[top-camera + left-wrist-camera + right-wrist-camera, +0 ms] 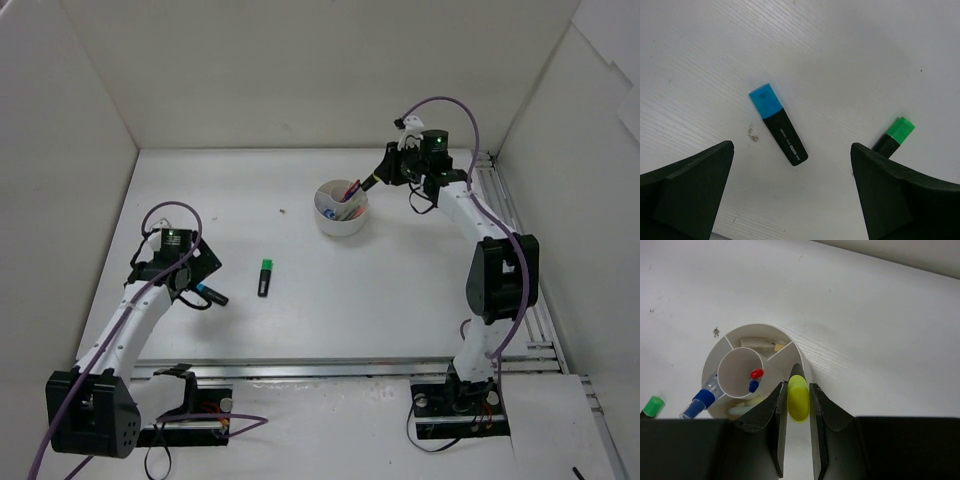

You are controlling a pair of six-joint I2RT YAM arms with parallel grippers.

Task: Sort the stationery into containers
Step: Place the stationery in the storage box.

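White walls box in the pale table (400, 290) on three sides. Far out on it, the right gripper (799, 390) has its fingers pressed onto a yellow-capped highlighter (798, 401). The cap end points back toward the wrist and the black body reaches forward past the fingertips, over the near rim of the tub (340, 226). The grip sits on the cap, probably so that the body can slide nose-first into the outer compartment directly ahead of the fingertips.

The round middle well ahead of the gripper already holds the pens (755, 377), and a clear tube (699, 402) leans out of the section to its left. A beige eraser (757, 342) lies in the farthest pocket.

The left gripper (792, 147) hangs with its fingers spread wide above a blue-capped highlighter (777, 122). That marker lies flat between them, turned diagonally rather than across the gap, so the wrist would likely need to rotate before closing. A green-capped highlighter (895, 134) lies just beyond that gripper's right finger, partly hidden by it.
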